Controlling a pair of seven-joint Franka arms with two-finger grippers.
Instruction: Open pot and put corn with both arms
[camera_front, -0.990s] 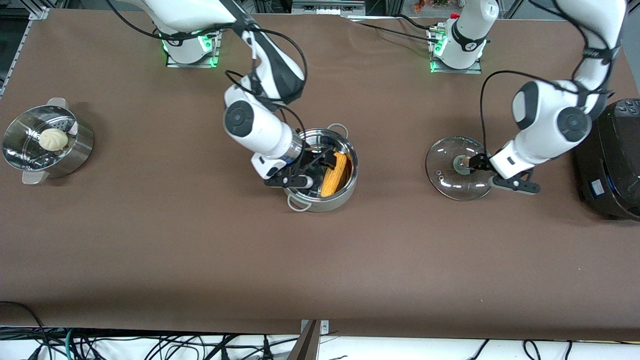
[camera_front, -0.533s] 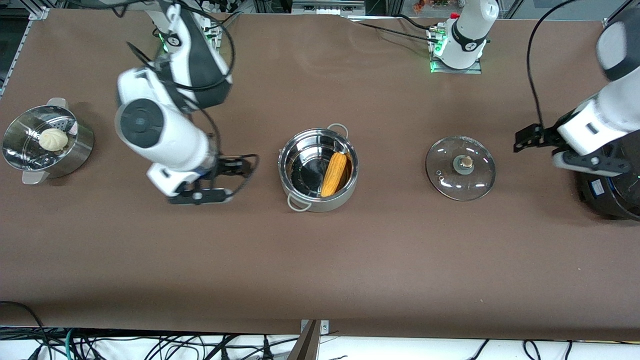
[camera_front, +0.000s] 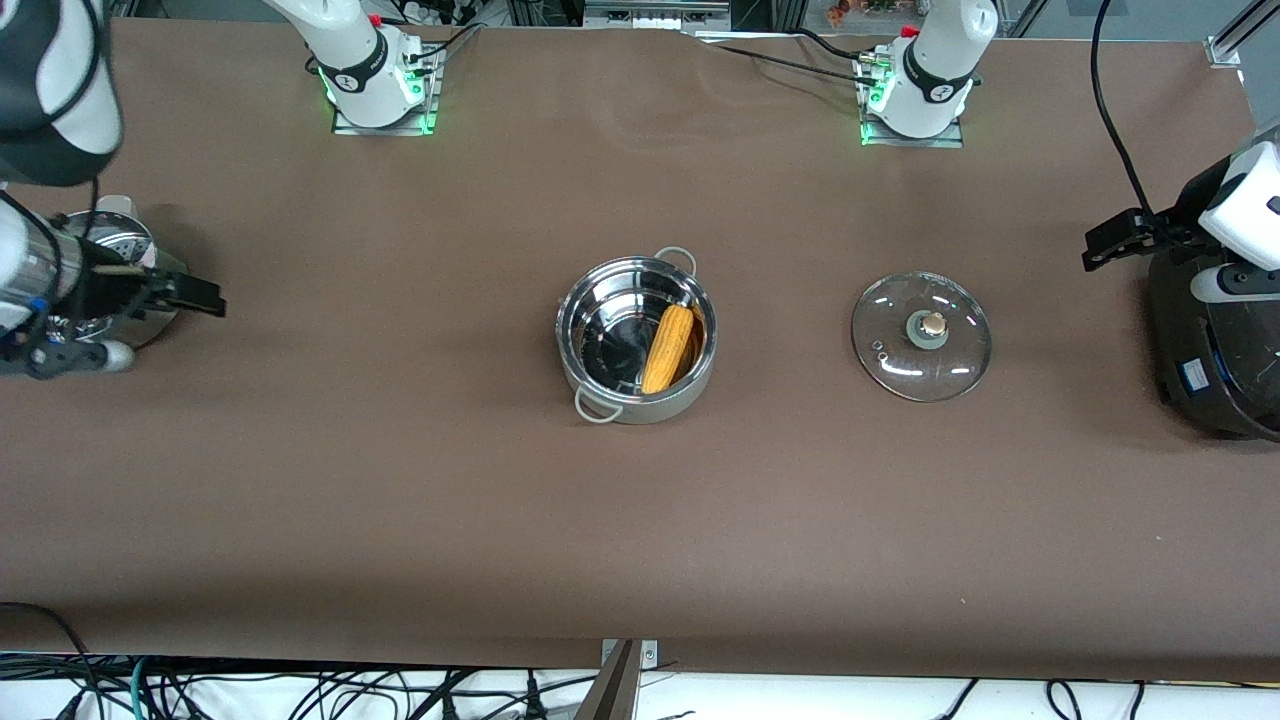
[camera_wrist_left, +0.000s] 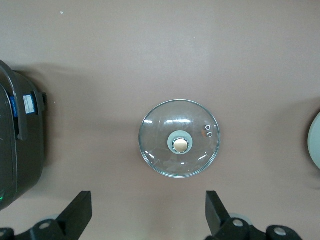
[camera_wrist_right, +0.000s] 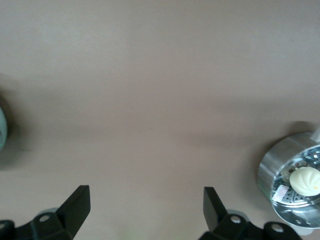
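The pot (camera_front: 636, 340) is seen uncovered near the middle of the counter (camera_front: 640, 520), with its two loop handles on the rim, one toward the robots' bases and one toward the front camera. The corn (camera_front: 668, 348) is found inside the pot, leaned against the inner wall on the side toward the left arm's end of the counter, its tapered tip pointed toward the front camera. The glass lid (camera_front: 921, 336) is laid flat on the counter beside the pot, well apart from it, toward the left arm's end, with its tan knob (camera_front: 933, 323) facing up; in the left wrist view the lid (camera_wrist_left: 180, 138) is seen from above with nothing touching it.

The left gripper (camera_front: 1125, 238) is held up in the air beside the black cooker (camera_front: 1215, 340) at the left arm's end of the counter, and its fingers (camera_wrist_left: 77, 212) are spread wide with nothing between them. The right gripper (camera_front: 130, 320) is held over the steamer pot (camera_front: 120, 300) at the right arm's end of the counter, its fingers (camera_wrist_right: 75, 207) likewise released and empty. In the right wrist view a white bun (camera_wrist_right: 305, 180) is seen lying in the steamer pot's perforated insert.
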